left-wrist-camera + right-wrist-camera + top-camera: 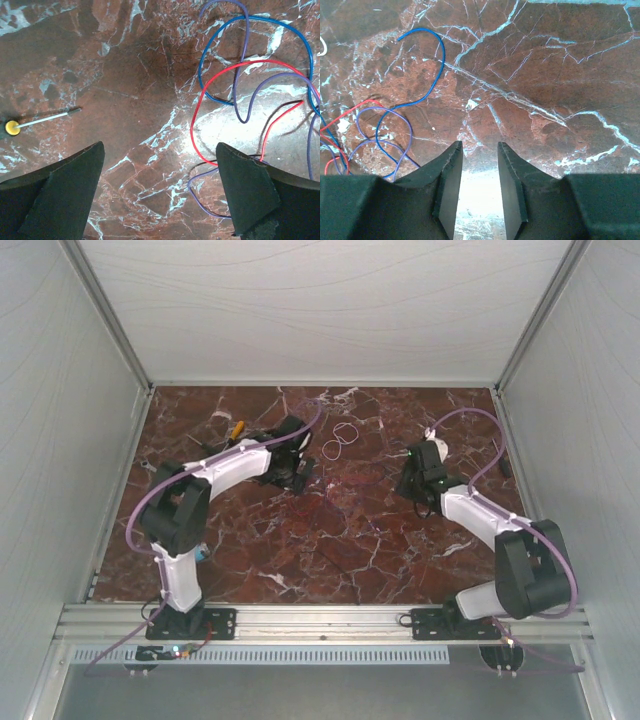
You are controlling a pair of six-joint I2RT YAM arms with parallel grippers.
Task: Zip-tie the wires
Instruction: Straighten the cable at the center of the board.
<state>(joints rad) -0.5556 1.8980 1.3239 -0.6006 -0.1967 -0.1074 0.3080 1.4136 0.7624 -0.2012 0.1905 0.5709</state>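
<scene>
The wires (235, 85) are thin red, blue and purple strands lying in loose loops on the marble table. In the left wrist view they lie ahead and to the right, and a purple loop runs under the right finger (245, 185). My left gripper (160, 150) is wide open and empty above the table. In the right wrist view the wires (385, 120) lie at the left, beside the left finger. My right gripper (479, 145) is open with a narrow gap and holds nothing. In the top view the wires (322, 502) show faintly between the left gripper (297, 476) and the right gripper (414, 483).
A yellow-handled tool (237, 428) lies at the back left; it also shows in the left wrist view (12, 127). Thin whitish loops (340, 440) lie behind the wires. Grey walls close in the table (400, 550) on three sides.
</scene>
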